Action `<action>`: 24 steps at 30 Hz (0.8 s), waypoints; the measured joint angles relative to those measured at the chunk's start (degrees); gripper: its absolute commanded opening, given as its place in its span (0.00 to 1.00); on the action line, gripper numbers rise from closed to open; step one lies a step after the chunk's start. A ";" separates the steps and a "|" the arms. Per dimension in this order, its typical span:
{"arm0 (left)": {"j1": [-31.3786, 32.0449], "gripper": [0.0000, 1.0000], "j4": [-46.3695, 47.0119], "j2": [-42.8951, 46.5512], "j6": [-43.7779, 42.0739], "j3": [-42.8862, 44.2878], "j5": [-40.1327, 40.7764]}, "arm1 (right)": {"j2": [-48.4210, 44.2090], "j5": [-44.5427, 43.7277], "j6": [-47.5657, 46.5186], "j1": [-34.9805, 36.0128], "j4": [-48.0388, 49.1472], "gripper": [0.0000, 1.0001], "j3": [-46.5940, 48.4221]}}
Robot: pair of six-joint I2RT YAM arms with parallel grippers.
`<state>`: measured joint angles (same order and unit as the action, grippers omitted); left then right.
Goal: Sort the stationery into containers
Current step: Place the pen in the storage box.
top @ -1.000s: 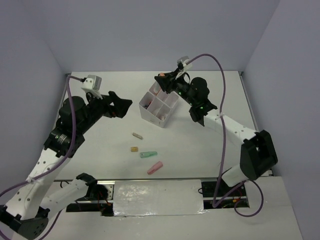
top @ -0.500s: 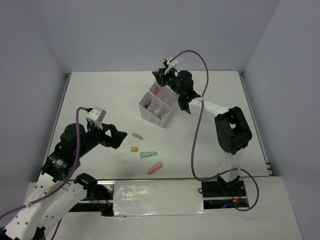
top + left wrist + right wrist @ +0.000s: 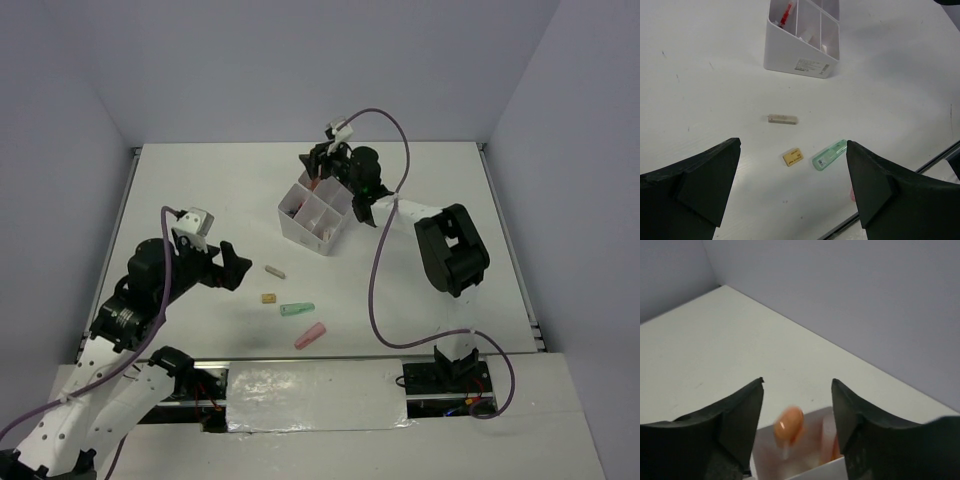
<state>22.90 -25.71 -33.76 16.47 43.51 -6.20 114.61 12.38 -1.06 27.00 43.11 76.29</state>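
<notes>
Jaws of the right arm stand apart over the far compartment of the white divided box [image 3: 305, 238], with an orange marker [image 3: 788, 425] blurred between them and touching neither. Jaws of the left arm gape wide above the desk [image 3: 200, 180]. There a beige eraser [image 3: 275, 271], yellow eraser [image 3: 268, 298], green marker [image 3: 297, 309] and pink marker [image 3: 311, 335] lie loose near the box.

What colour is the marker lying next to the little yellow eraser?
Pale green marker, right beside the eraser. The left wrist view shows it best.

R hand [image 3: 797, 386] wider; marker [image 3: 788, 424] prob. free
</notes>
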 measured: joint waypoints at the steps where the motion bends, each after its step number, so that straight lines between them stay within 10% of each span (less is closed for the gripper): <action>1: -0.24 0.99 0.00 -0.31 0.00 0.00 0.00 | 0.13 0.11 0.00 0.00 0.13 0.68 -0.02; 10: -2.27 0.99 -0.13 -2.16 0.96 0.00 2.40 | -0.66 0.13 0.20 0.13 -0.57 0.83 -0.76; 14: -5.68 0.99 -4.15 -3.78 5.84 1.66 14.62 | -4.68 -1.18 -1.81 2.64 -16.57 0.83 2.08; 19: -11.10 0.99 -9.68 -3.98 12.55 3.74 31.32 | -14.80 -2.40 -7.63 14.47 -36.04 0.83 3.08; 24: -12.07 0.99 -9.64 -0.94 12.61 3.72 31.65 | -20.11 -7.78 -9.88 28.50 -41.99 0.69 -1.38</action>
<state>10.83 -35.35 -34.70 29.08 47.22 25.45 94.50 4.60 -10.94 55.51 1.13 74.91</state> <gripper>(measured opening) 0.993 0.756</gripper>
